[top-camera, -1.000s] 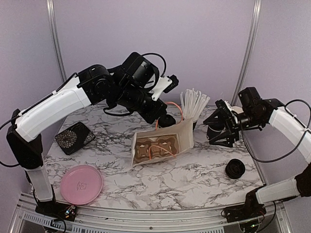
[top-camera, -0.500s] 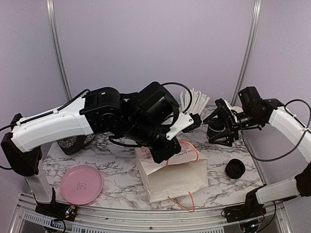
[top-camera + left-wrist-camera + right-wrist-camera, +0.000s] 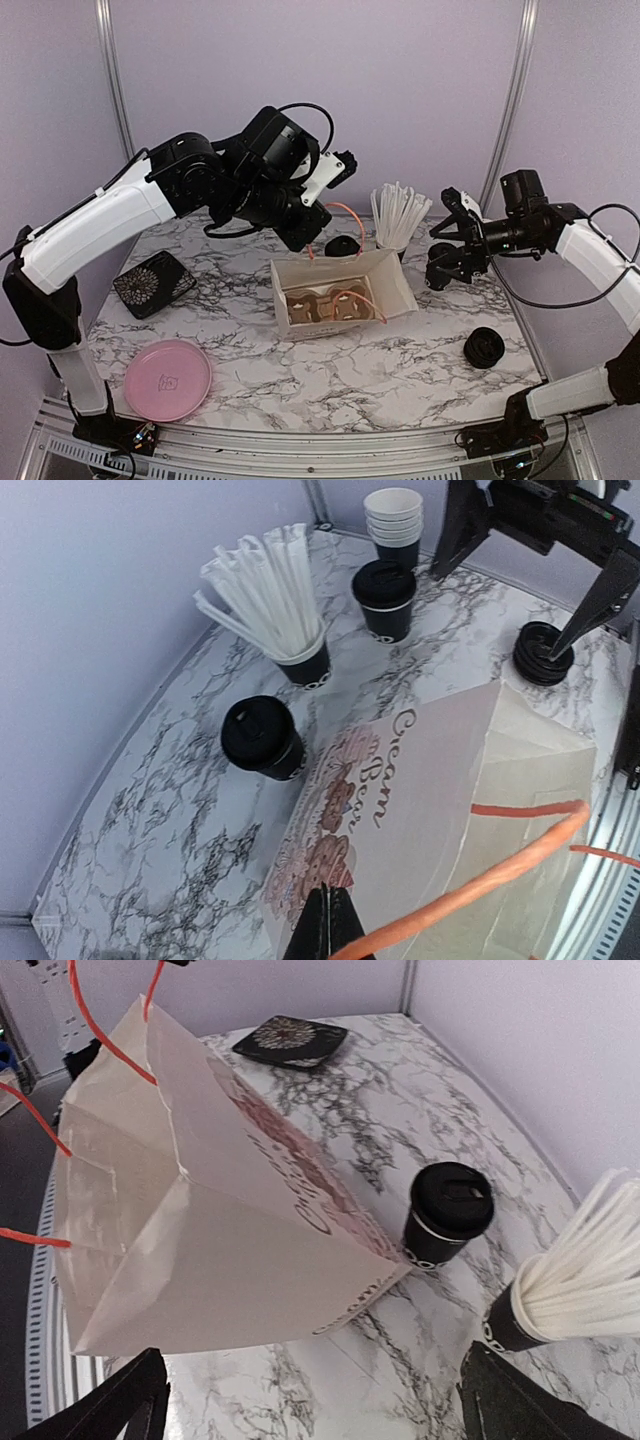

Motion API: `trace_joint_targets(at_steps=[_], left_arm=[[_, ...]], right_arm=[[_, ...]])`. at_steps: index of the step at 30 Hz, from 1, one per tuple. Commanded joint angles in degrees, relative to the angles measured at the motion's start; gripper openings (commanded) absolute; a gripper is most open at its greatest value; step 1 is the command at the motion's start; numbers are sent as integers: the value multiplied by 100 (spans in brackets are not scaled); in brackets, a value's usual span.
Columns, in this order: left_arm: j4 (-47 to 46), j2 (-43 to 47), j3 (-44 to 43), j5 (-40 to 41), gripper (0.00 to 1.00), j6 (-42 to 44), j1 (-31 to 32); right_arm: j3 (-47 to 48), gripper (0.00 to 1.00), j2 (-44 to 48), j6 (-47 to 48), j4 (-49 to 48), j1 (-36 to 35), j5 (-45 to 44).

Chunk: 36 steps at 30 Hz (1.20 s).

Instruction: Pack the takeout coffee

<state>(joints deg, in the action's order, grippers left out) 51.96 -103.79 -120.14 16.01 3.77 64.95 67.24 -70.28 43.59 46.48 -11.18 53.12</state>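
Lena: Back toward the middle of the table went the paper bag (image 3: pixel 440 780); half a second before, it had been down near the front edge under the left arm. What had hold of it?

Tom: The left gripper (image 3: pixel 325 930) was clamped tight on one orange handle (image 3: pixel 480 878), though only its fingertips showed at the bottom of its wrist view.

Lena: Anything inside the bag?

Tom: Couldn't tell. From overhead a brown patch showed on it (print or contents, I couldn't say). The wrist view gave "Cream Bear" lettering on its side.

Lena: And the takeout coffee (image 3: pixel 262 737)?

Tom: Upright on the marble just beside the bag, toward the back wall, with its lid on, so its contents were hidden. From above, the bag covered its lower part.

Lena: The right gripper (image 3: pixel 447 243)?

Tom: Spread wide, gripping nothing, off to the bag's right. In its own view the frame cut off its fingers.

Lena: Other containers?

Tom: A black cup (image 3: pixel 305 665) held white straws (image 3: pixel 265 590). Farther off stood a second lidded cup (image 3: pixel 384 600) and a nested cup stack (image 3: pixel 393 520), both at least partly hidden from overhead behind the right gripper.
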Motion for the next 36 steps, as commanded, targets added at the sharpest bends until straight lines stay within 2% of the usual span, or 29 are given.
trace_joint_targets(at_steps=[1, 4, 8, 13, 18, 23, 27, 31, 36], left_arm=[[174, -88, -177, 207, 0, 147, -532], [171, -153, -228, 37, 0, 118, -920], [166, -243, -280, -275, 0, 157, -1314], [165, -555, -475, -373, 0, 249, -1557], [160, -888, -880, -335, 3, 288, -1736], [125, -978, -1094, -330, 33, 221, -1821], [46, -881, -955, -253, 49, 132, -1827], [-42, -761, -728, -143, 55, 94, -1834], [-105, -641, -590, -162, 58, 37, -1829]], right_arm=[[242, 99, -207, -988, -1015, 383, -1516], [705, 96, -767, -945, -763, 475, -2177], [1332, 90, -1441, -765, -197, 541, -2603], [1988, 87, -2277, -594, 270, 580, -3260], [2504, 86, -2915, -515, 596, 652, -3489], [2940, 87, -3383, -399, 977, 675, -3659], [3155, 88, -3649, -342, 1208, 685, -3715], [3232, 88, -3795, -337, 1284, 704, -3771], [3346, 88, -3978, -333, 1387, 736, -3855]])
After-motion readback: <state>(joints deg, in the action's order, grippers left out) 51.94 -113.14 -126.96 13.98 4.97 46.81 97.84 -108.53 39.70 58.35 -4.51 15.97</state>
